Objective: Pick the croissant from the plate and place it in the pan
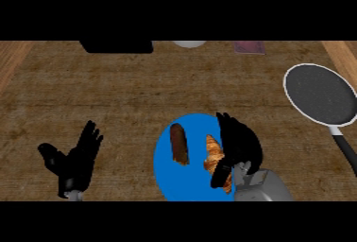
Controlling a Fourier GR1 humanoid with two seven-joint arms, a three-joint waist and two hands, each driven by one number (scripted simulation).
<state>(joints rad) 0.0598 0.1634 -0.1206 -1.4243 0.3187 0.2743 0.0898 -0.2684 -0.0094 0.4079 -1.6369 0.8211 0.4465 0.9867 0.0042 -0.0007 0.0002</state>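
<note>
While croissant [215,155] lies on blue plate [167,170], right hand [241,142] fingers spread just beside it, not pinching; left hand [75,158] rests spread left of plate. Pan [320,94] unfilled; grasp, transfer left.

We see the croissant [215,158] lying on the right half of the blue plate [167,163], golden brown and ridged, its long axis running near to far, its right edge hidden behind dark fingers. The plate sits at the table's near edge. The pan [319,94], dark with a pale rim, rests well apart at far right, handle pointing toward us.
</note>
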